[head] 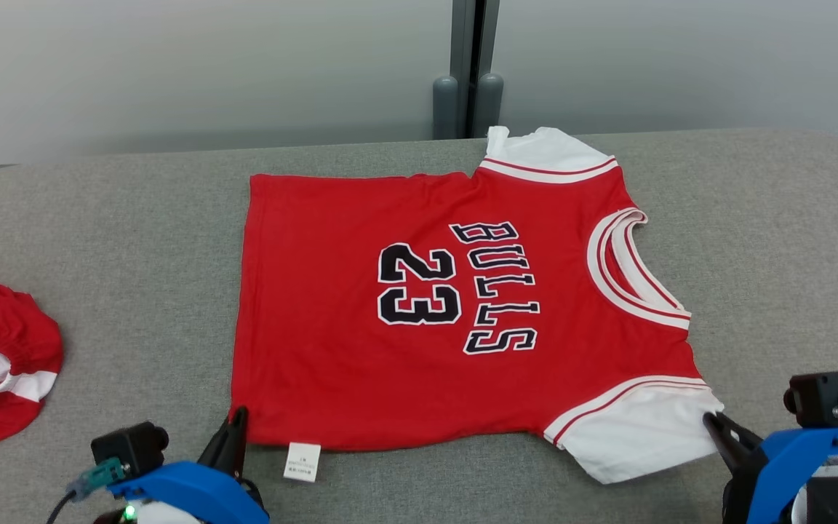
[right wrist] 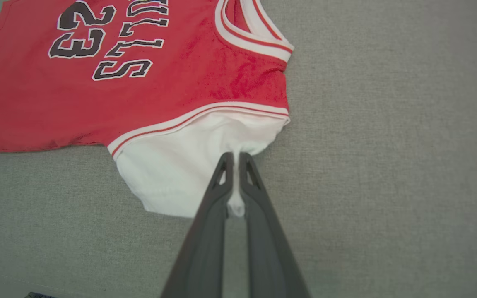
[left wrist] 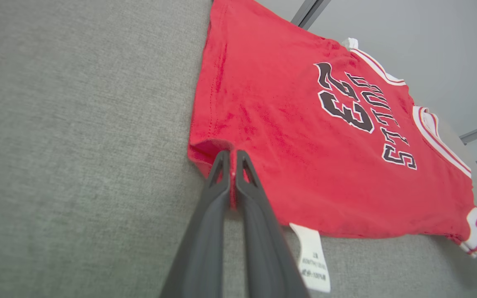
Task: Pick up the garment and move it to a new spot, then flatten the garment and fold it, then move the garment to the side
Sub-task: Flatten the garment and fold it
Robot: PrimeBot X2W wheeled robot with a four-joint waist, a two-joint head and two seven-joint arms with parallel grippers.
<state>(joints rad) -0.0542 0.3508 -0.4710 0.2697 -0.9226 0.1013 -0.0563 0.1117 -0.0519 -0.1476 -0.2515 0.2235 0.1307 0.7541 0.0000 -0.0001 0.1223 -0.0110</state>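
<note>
The garment (head: 419, 313) lies flat on the table (head: 99, 240) (neck toward 3 o'clock), long axis 9-to-3; left gripper (head: 237, 420) pinches its 7 o'clock hem corner, right gripper (head: 711, 420) its 5 o'clock sleeve.

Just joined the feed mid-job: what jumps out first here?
The garment lies spread flat on the grey table, print up. The left gripper is shut on its near hem corner, the right gripper on the near white sleeve. A crumpled red cloth sits far left.

Bright, even, diffuse light; faint soft shadows; no glare; wrist views wide-angle, slightly soft.
</note>
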